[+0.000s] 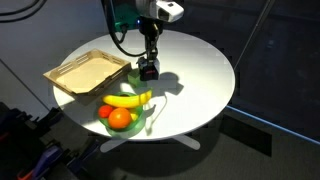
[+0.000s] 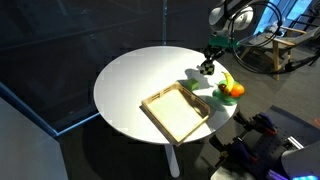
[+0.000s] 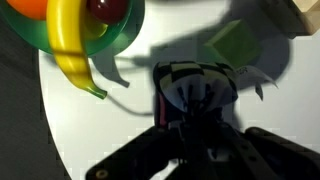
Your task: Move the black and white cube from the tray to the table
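Pincer [image 3: 197, 108] grips mottled black and white cube [image 3: 183, 76].

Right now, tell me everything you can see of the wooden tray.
The tray is a flat rectangle of pale wood with low raised edges. It lies level on the round white table, near the table's rim and close beside the green bowl of fruit. Both exterior views show nothing lying in it.
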